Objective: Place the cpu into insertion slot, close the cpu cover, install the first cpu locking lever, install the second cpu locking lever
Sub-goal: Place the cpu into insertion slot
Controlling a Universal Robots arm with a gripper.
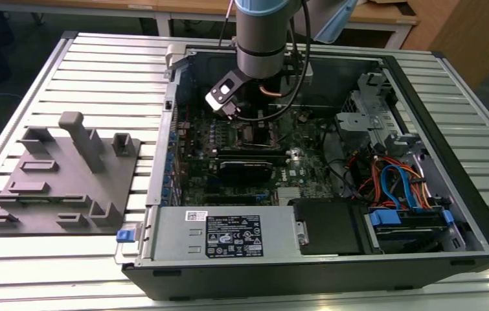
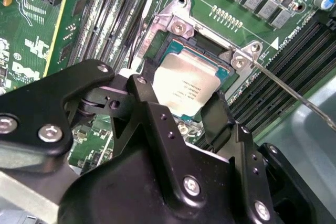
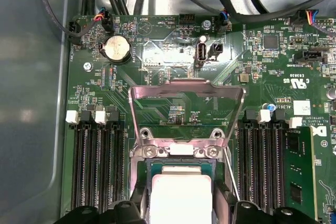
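Note:
The cpu (image 2: 191, 90), a square chip with a silver top, lies within the insertion slot (image 2: 210, 59) on the green board. My gripper (image 2: 176, 98) straddles it, one black finger (image 2: 139, 90) on one side of the chip and the other on the opposite side, both clear of its edges. In the first wrist view the cpu (image 3: 181, 198) sits in the slot between the same fingertips of the gripper (image 3: 181, 211). The cpu cover (image 3: 186, 90) stands raised on its hinge beyond the chip. A thin locking lever (image 2: 294, 95) sticks out beside the slot. In the exterior view the gripper (image 1: 257, 123) reaches down into the open computer case.
Long black memory slots (image 3: 97, 166) flank the socket on both sides. Cables (image 1: 391, 184) and a drive cage (image 1: 370, 113) crowd the exterior view's right. A grey fixture plate (image 1: 63, 188) lies on the slatted table outside the case (image 1: 313, 272).

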